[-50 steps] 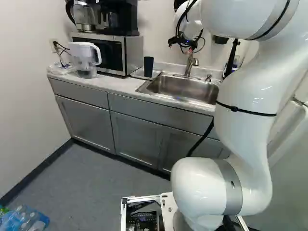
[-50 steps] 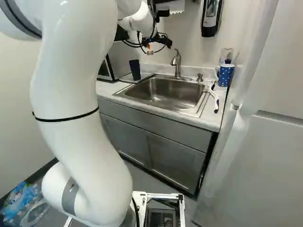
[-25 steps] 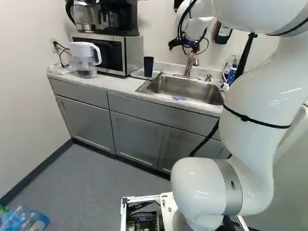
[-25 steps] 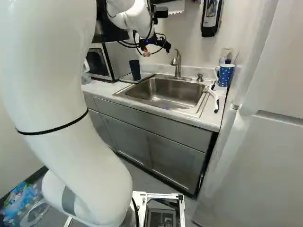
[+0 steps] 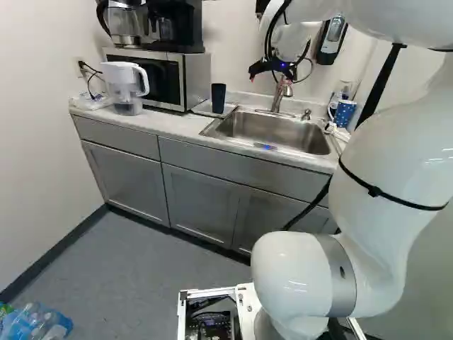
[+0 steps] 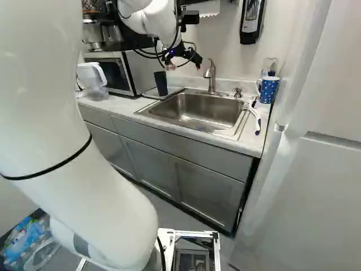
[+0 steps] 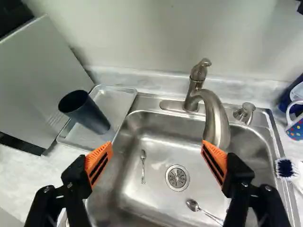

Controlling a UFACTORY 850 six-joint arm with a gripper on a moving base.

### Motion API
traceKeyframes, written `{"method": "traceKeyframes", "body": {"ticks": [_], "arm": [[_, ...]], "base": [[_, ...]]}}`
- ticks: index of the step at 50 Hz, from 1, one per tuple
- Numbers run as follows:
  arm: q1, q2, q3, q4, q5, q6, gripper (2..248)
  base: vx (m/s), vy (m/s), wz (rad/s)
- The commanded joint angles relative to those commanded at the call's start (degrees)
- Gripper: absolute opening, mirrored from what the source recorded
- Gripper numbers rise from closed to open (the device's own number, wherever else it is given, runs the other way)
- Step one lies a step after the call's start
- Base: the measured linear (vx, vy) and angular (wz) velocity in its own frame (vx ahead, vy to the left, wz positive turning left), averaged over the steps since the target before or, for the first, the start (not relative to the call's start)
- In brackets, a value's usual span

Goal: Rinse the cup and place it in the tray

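I hold the jaws spread wide above the sink [image 7: 158, 142], orange pads [image 7: 100, 163] facing each other and nothing pinched between them. The cup [image 7: 84, 111], a dark, tall tumbler, stands upright with its mouth up in the tray [image 7: 113, 98], on the desk [image 7: 21, 182] beside the sink, at its left in the left base view. The faucet [image 7: 215, 116] rises from the sink's back ledge, its spout over the basin; I see no water running. Whether the cup is rinsed I cannot tell; provided that it is not, I judge the next step to be pick-up. Handling: expect a light load, probably thin plastic, fairly stiff at the base and more yielding at the rim. The wall looks smooth and appears to taper; once wet, it may slide down through the pads. Grip point: take the wall on opposite sides, at or slightly below mid-height, pads square to the surface. Apply moderate force only; excess may squeeze the wall oval. Caution: the cup is tall and narrow, so a single-sided touch could topple it towards the sink. Keep the lower pad edges clear of the tray's raised rim during approach.
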Motion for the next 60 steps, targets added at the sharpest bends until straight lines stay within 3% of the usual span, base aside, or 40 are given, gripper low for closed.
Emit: {"method": "traceKeyframes", "body": {"ticks": [37, 60], "arm": [[-4.0, 4.4, 4.3, 0.0, -9.3, 0.0, 247], [-6.8, 6.3, 6.1, 0.0, -11.5, 0.0, 247]], "base": [[0.0, 0.0, 0.0], [0.0, 0.0, 0.0]]}}
